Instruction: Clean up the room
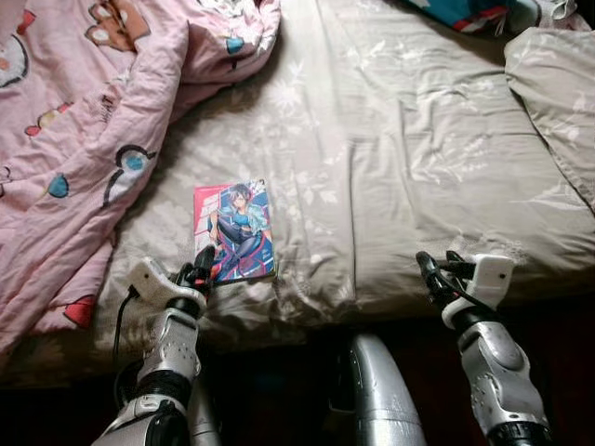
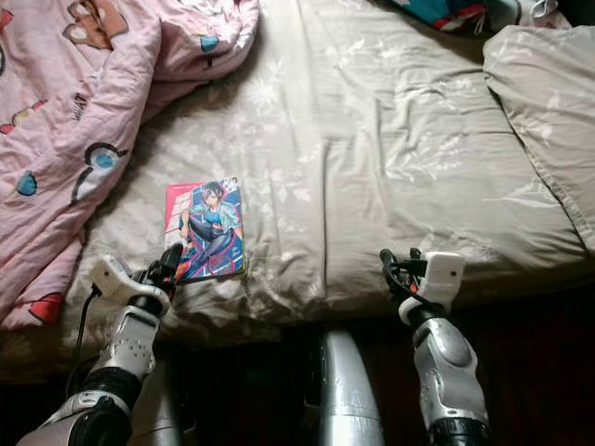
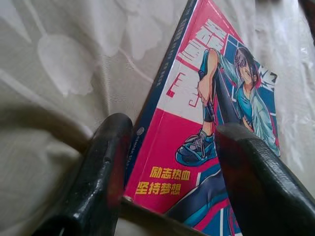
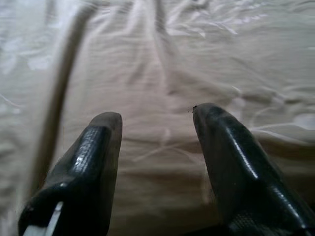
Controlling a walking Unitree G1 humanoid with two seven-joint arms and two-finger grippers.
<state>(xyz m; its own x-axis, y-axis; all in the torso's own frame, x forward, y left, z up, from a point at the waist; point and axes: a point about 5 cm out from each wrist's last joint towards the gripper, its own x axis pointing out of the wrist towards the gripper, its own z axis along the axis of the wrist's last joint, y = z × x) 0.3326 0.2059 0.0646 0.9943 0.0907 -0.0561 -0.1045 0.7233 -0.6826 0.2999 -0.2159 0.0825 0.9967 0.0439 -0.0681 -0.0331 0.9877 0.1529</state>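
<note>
A comic book [image 1: 234,230] with a pink and blue cover lies flat on the beige bed sheet [image 1: 418,139], near the bed's front edge. My left gripper [image 1: 200,269] is at the book's near corner. In the left wrist view the comic book [image 3: 206,123] sits between the two black fingers [image 3: 103,167]: one is beside the spine on the sheet and the other over the cover, with a wide gap, so the gripper is open. My right gripper [image 1: 437,274] hovers open over bare sheet at the bed's front right, and the right wrist view shows its fingertips [image 4: 106,132] with nothing between them.
A crumpled pink duvet [image 1: 74,139] with cartoon prints covers the bed's left side, close to the book. A beige pillow [image 1: 558,93] lies at the right. Something teal and red [image 1: 465,11] shows at the far edge. Dark floor lies below the bed's front edge.
</note>
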